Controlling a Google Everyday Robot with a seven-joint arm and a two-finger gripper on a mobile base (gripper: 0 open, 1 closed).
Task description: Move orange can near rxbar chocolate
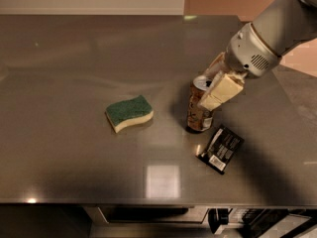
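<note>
The orange can (198, 114) stands upright right of the table's middle, brown-orange with a silver top. My gripper (209, 85) reaches in from the upper right and is shut on the can's upper part, one cream finger (221, 91) on its right side, the other behind it. The rxbar chocolate (221, 148), a flat black wrapper with white lettering and a barcode label, lies just below and to the right of the can, a short gap away. I cannot tell whether the can's base touches the table.
A green-and-yellow sponge (129, 113) lies left of the can on the grey metal table (64, 58). The table's front edge runs along the bottom, with equipment below it. The arm's white wrist (257, 48) hangs over the table's right part.
</note>
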